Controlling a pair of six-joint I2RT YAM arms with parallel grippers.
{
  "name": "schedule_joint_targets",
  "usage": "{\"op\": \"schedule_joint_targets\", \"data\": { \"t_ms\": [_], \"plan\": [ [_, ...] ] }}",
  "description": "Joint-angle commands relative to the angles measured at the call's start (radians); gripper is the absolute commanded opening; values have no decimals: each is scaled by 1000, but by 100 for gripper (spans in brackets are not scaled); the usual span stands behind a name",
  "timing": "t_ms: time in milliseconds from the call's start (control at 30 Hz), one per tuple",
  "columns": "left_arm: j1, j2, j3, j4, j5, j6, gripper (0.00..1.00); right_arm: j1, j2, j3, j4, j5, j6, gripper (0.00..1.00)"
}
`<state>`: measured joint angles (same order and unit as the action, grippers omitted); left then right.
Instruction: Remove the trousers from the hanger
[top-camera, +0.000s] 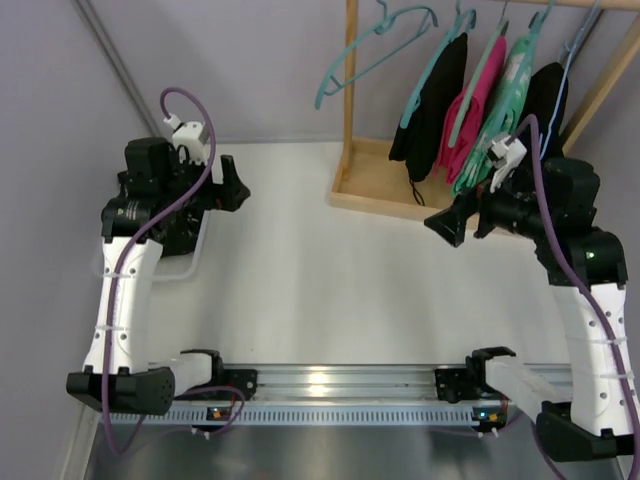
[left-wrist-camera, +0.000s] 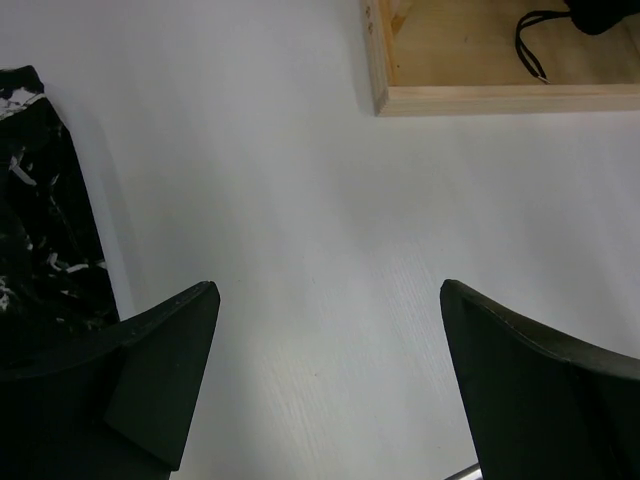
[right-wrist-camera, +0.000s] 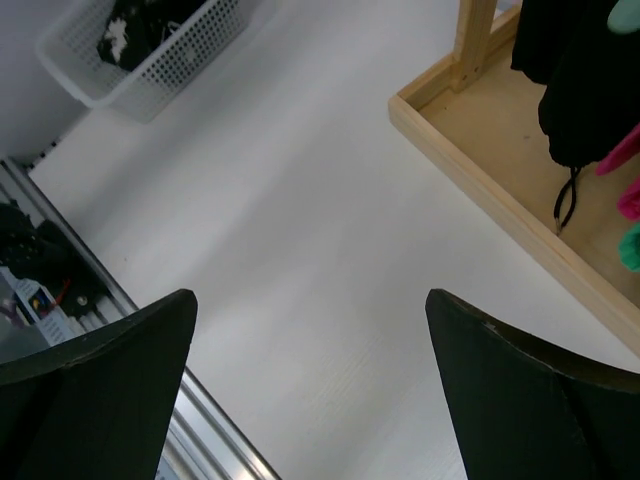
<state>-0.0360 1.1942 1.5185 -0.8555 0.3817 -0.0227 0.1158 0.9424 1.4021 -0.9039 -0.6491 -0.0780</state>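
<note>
Two pincers, left pincer (top-camera: 232, 183) and right pincer (top-camera: 450, 222): spread, empty, over counter (top-camera: 300, 270). Approach step. Trousers (top-camera: 432, 100) hanging on hanger (top-camera: 440, 55), rack (top-camera: 350, 100). Next: raise right pincer to fabric, pinch, draw off.

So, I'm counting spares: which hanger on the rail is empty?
The tilted teal hanger at the far left, crossing the wooden post; every other hanger carries a black, pink or green garment.
</note>
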Motion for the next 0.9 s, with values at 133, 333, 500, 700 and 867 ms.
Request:
{"op": "schedule_joint_targets", "data": {
  "t_ms": [133, 333, 500, 700, 867],
  "plan": [
    [-2, 15, 115, 67, -101, -36, 99, 25, 128, 276, 250, -28, 262, 99],
    [-2, 5, 180, 70, -14, -25, 99, 84, 252, 447, 381, 109, 336, 99],
    [-2, -16, 166, 90, 34, -40, 99, 105, 306, 479, 538, 304, 478, 100],
    [-2, -25, 147, 90, 23, -59, 99, 182, 427, 583, 625, 525, 587, 98],
    [-2, -44, 140, 88, 6, -65, 99, 212, 515, 632, 594, 733, 656, 91]
  ]
}}
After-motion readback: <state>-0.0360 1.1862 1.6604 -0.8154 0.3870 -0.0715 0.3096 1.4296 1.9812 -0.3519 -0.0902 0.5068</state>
